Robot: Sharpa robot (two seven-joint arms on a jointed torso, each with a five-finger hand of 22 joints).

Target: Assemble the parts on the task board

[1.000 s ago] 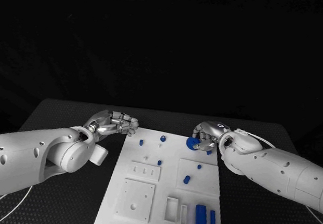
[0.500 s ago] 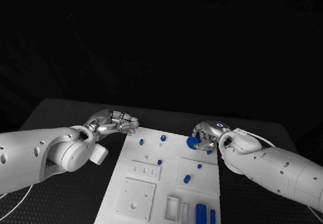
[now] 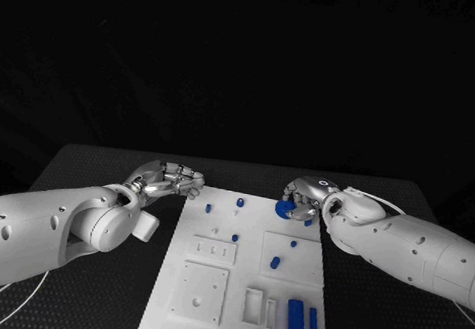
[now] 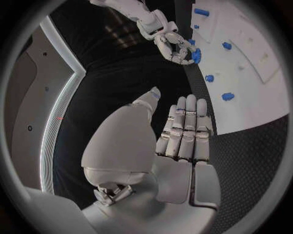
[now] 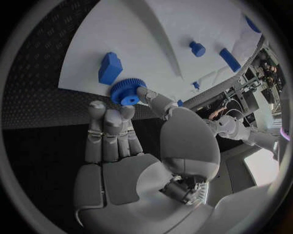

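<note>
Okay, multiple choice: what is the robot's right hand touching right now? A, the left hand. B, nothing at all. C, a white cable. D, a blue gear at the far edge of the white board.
D: the right hand has its fingers on the blue gear at the task board's far edge.

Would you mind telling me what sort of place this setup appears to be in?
Probably a robotics lab or test cell. A white task board with blue parts such as a gear lies on a black table before a dark backdrop, and the right hand touches the gear.
</note>
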